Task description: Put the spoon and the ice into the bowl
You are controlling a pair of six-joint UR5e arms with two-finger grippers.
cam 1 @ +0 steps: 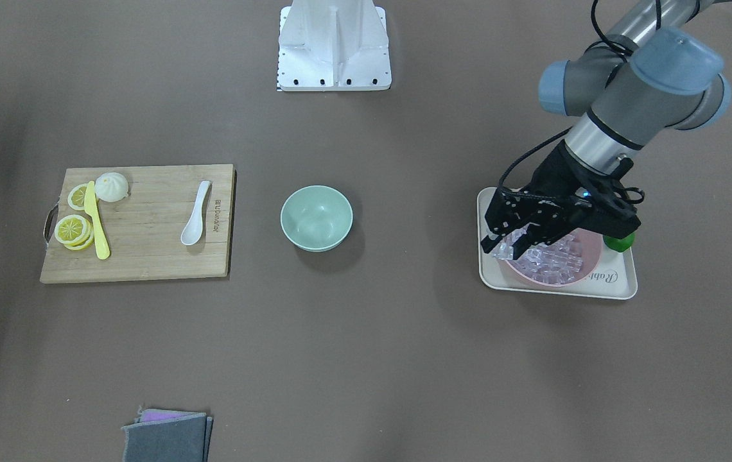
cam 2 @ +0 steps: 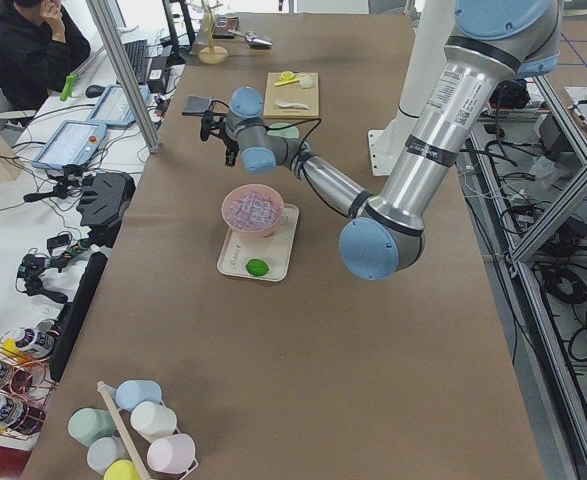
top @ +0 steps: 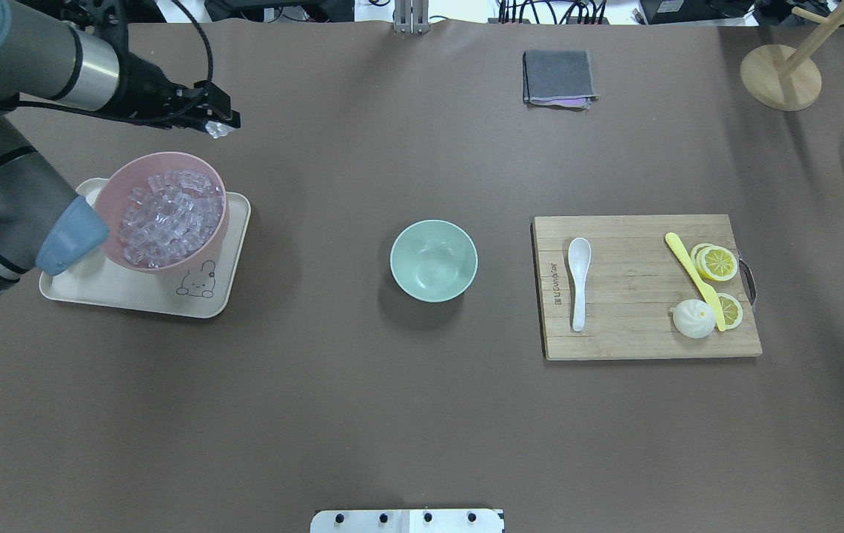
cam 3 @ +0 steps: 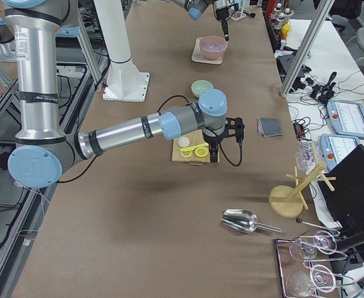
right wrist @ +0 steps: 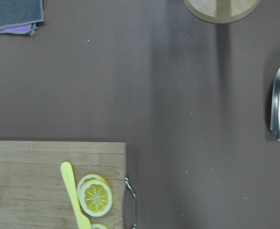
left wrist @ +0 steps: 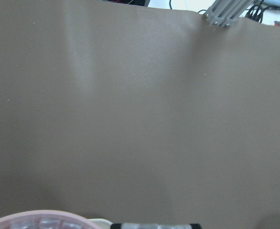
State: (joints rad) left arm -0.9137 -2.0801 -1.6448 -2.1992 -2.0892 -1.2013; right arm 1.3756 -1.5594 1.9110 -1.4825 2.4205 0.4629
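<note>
Left gripper (top: 220,127) pinches an ice cube (left wrist: 151,225) at one o'clock of the pink bowl (top: 163,154). Of the right gripper (cam 3: 214,149), the jaws are open.

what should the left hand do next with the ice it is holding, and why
Probably carry it across to above the small round pale mint-green bowl, then open. The left hand looks shut on a clear glassy ice cube, raised above the larger pink bowl, and the mint bowl is empty.
</note>
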